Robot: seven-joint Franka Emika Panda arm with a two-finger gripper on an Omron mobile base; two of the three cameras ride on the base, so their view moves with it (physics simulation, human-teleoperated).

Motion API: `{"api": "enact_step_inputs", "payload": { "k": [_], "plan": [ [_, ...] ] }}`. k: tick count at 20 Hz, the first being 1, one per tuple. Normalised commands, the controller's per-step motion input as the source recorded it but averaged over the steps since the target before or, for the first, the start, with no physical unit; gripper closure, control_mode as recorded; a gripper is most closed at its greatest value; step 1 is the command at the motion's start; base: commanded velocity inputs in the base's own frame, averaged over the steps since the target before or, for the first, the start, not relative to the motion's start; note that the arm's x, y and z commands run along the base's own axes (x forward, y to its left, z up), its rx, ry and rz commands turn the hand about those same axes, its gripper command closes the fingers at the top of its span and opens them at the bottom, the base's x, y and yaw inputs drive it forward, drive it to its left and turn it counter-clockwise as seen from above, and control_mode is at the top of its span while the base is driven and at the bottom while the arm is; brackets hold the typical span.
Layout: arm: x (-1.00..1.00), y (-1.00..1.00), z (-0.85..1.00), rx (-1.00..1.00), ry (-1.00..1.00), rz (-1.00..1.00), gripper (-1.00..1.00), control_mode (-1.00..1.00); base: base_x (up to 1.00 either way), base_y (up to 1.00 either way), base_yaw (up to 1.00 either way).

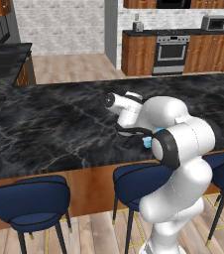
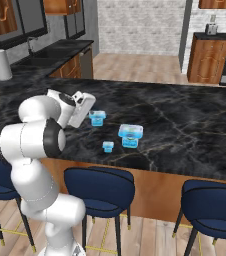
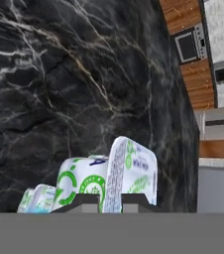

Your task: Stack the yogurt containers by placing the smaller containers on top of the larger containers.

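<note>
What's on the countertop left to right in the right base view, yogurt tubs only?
Middling tub → tiny tub → biggest tub.

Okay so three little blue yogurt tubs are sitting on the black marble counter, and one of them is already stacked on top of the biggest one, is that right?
Not quite. Three yogurt tubs do sit on the black marble counter, but none is stacked. The right base view shows the biggest tub, the middling tub and the tiny tub each standing apart on the stone.
</note>
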Motion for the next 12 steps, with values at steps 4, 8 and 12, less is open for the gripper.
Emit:
{"api": "enact_step_inputs", "payload": {
  "k": [4, 8, 12],
  "plan": [
    [0.0, -0.33, 0.0, -0.07, 0.02, -0.01, 1.0, -1.0, 0.0, 0.0, 0.0],
    [0.0, -0.31, 0.0, -0.07, 0.0, -0.01, 1.0, -1.0, 0.0, 0.0, 0.0],
    [0.0, -0.3, 0.0, -0.04, 0.0, 0.0, 1.0, -1.0, 0.0, 0.0, 0.0]
  ]
}}
